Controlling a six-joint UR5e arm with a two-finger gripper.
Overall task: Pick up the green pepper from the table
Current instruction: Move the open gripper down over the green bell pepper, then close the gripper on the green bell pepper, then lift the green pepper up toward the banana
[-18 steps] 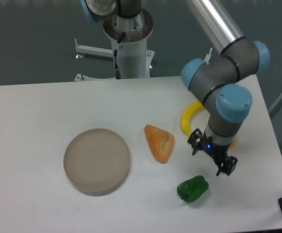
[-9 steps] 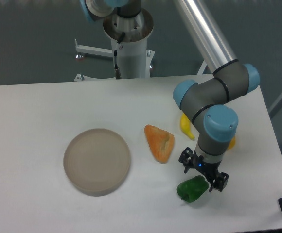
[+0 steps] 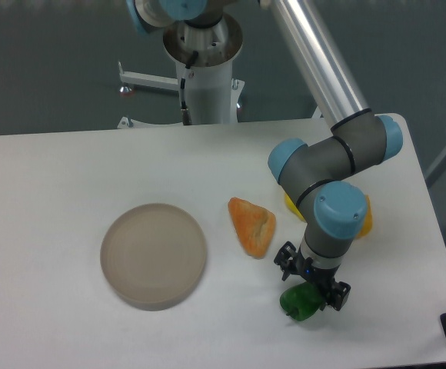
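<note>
Arm poised over the green pepper near the table's front right.

The white table (image 3: pixel 69 177) spans the view, and the arm (image 3: pixel 323 177) reaches down across its right side. A round grey plate (image 3: pixel 154 255) sits left of centre, with an orange wedge-shaped piece (image 3: pixel 253 225) to its right. A yellow-orange pepper (image 3: pixel 364 221) is mostly hidden behind the arm's wrist. The gripper (image 3: pixel 312 283) hangs directly over the green pepper (image 3: pixel 297 303), fingers spread to either side of its top; whether they touch it cannot be told.
</note>
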